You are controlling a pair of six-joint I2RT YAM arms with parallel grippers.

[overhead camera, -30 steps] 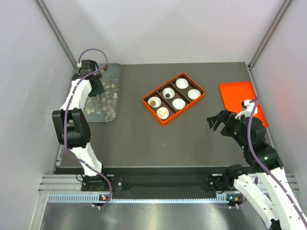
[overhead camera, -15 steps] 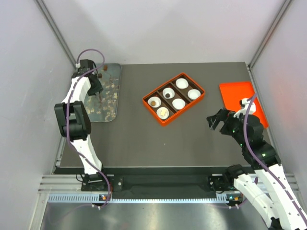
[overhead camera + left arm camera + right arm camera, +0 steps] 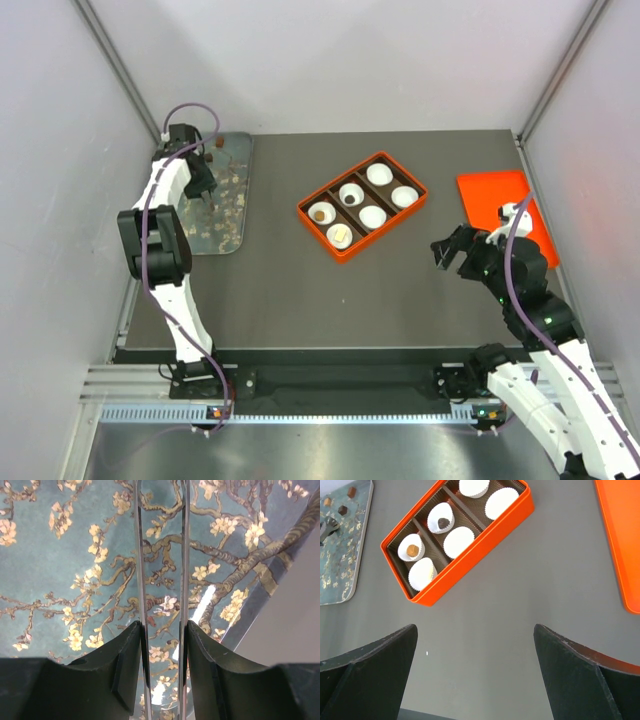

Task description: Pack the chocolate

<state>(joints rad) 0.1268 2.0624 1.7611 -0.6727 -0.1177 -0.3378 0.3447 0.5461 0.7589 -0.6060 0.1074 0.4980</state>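
The left arm is stretched out to the far left corner of the dark grey worktop (image 3: pixel 300 300), elbow raised and wrist bent down over a long teal metal tray painted with blossom branches (image 3: pixel 215 228). The left end effector (image 3: pixel 203 190) is partly closed, and its two black fingers (image 3: pixel 125 670) clamp thin metal tongs (image 3: pixel 184 555) from both sides. The two blades run forward over the tray, and their tips lie outside the wrist view.

The right arm is folded back near the right edge, forearm raised and wrist aimed toward the middle of the worktop. The right end effector (image 3: pixel 449 250) is spread wide with nothing between its fingers (image 3: pixel 370 665), held above bare worktop.

Some small chocolate lumps (image 3: pixel 342 510) lie loose at the far end of the tray. Others are in an orange rectangular box (image 3: pixel 410 207) near the middle of the worktop. It holds six round white paper cups (image 3: pixel 458 541); one has a tan lump (image 3: pixel 411 550), one a dark lump (image 3: pixel 443 523) and one a cream lump (image 3: pixel 340 234). A flat orange lid (image 3: pixel 500 195) lies by the right edge.
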